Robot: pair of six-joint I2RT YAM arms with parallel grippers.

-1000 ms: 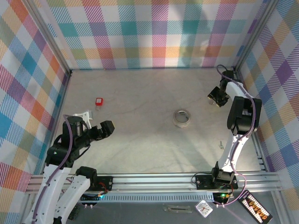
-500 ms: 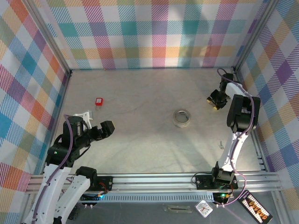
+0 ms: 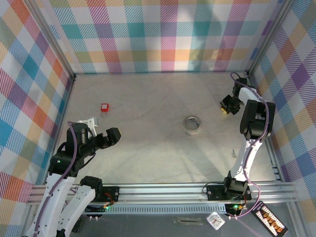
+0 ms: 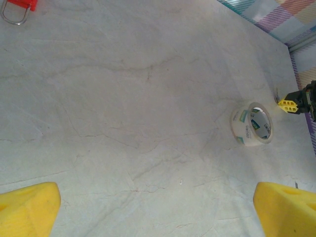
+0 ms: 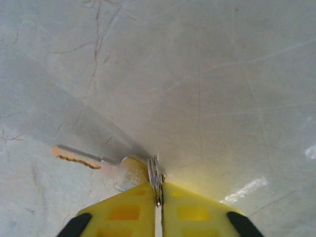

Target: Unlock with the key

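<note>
Since the right gripper [image 5: 157, 190] has its yellow fingers pressed together on the metal ring at the head of the key [image 5: 101, 160], we log the grasp as made. The toothed blade sticks out to the left of the fingertips, low over the table [image 5: 222, 74]; we cannot tell whether it touches the surface or hangs just clear. From above, this gripper sits at the far right of the table, near the wall.

The left gripper [image 4: 158, 210] is spread wide, holds nothing, and hovers over the near left side.

The red padlock [image 3: 104, 107] lies flat on the table just beyond the left gripper, well apart from the key. A roll of tape [image 3: 191, 124] lies between the two sides.

We judge the task to be at an early stage, with only the key grasp done. What is left:
- Carry the key across to the padlock.
- Steady the lock body, probably with the left gripper.
- Seat the blade in the keyway.
- Turn the key and free the shackle.
</note>
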